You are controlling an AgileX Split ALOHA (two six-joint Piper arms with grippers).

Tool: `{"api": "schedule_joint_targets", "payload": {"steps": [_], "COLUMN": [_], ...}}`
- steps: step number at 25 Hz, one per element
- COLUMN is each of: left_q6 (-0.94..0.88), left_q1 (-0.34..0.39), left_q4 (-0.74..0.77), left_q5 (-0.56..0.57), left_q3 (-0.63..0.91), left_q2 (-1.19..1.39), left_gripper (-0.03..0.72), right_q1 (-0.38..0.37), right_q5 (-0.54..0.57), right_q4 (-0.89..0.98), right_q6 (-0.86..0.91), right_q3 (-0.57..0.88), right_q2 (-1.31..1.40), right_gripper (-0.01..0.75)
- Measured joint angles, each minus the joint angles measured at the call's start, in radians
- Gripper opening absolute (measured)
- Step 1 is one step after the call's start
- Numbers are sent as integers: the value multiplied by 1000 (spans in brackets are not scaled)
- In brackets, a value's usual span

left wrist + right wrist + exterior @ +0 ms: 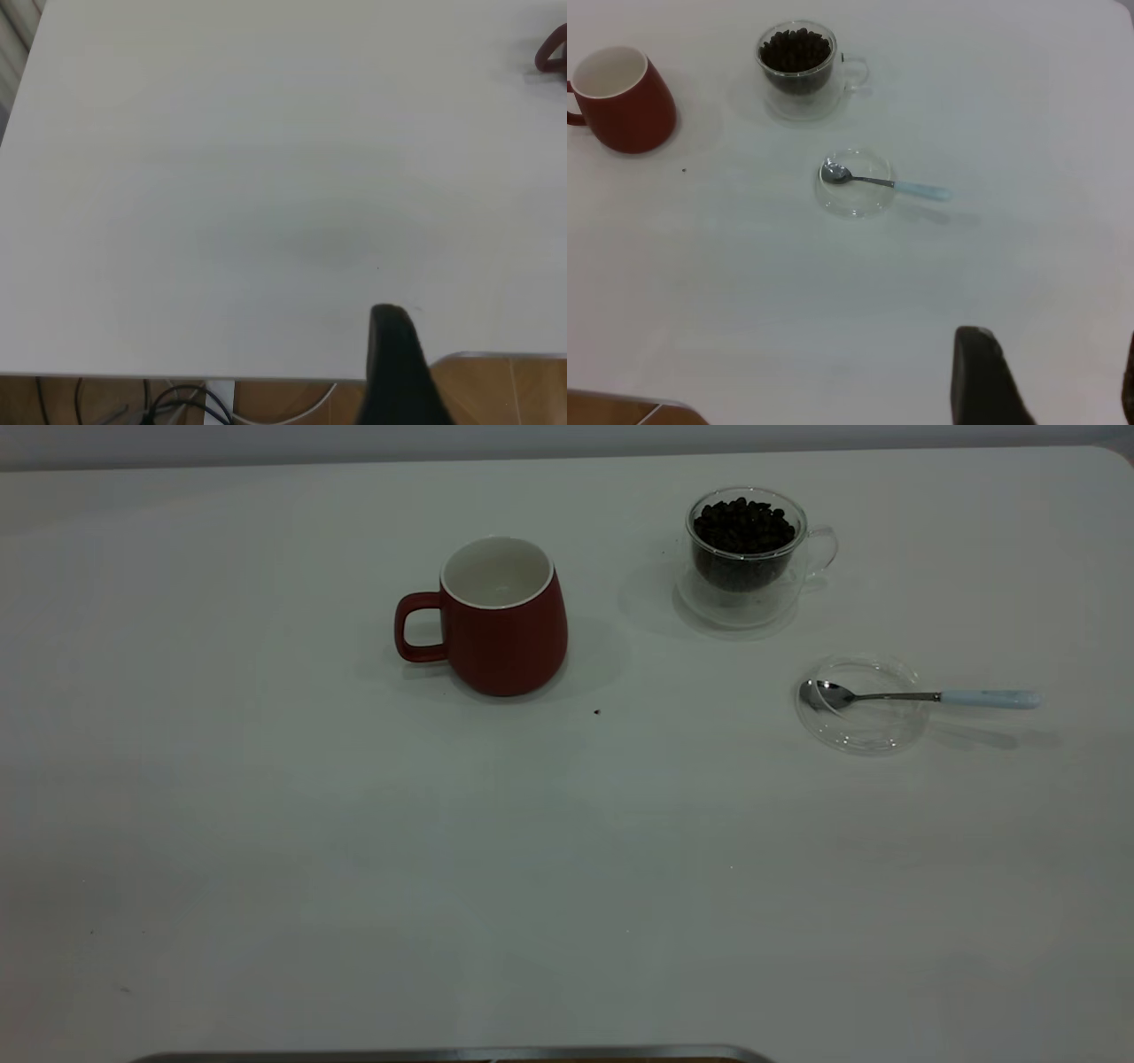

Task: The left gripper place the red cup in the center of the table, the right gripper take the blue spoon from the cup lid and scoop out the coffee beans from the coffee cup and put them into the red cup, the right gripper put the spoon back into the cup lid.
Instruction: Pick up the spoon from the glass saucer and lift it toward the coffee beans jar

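- The white table (266, 824) fills the exterior view. Its far edge runs along the top, with a rounded corner at the far right. The whole near half is bare.
- The red cup (502, 631) stands upright near the middle of the table, toward the far side. It is a rounded dark-red mug with a white inside. Its loop handle points to the left.
- The coffee cup (742, 567), clear double-walled glass, stands to the right of the red cup and farther back, well apart from it. Its handle points right. Dark coffee beans (742, 524) fill it to the rim.
- The cup lid (864, 726), a shallow clear glass disc, lies nearer than the coffee cup and to its right.
- The blue spoon (921, 696) lies with its metal bowl in the lid. Its long axis runs left to right, and the pale blue handle sticks out past the lid's right edge.
- One dark speck (596, 711) lies just near-right of the red cup.
- The left gripper (399, 372) hangs over the table's near edge. Only one black finger shows, but the gripper is open.
- The right gripper (1045, 381) hangs over bare table nearer than the lid, fingers apart, holding nothing.
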Motion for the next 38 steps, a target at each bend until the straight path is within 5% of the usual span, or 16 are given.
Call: {"api": "schedule_joint_targets", "payload": {"steps": [12, 19, 38], "left_q6": [3, 3, 3], "left_q1": [0, 0, 0], "left_q4": [0, 0, 0], "left_q5": [0, 0, 0], "left_q3": [0, 0, 0], "left_q2": [0, 0, 0], "left_gripper": [535, 535, 535], "right_q1": [0, 0, -8], "right_q5": [-16, -190, -590], "right_q4": [4, 84, 733], "right_q6": [0, 16, -366], "right_q3": [-9, -113, -197], "right_q2": [11, 373, 1289], "right_gripper": [460, 589, 586]}}
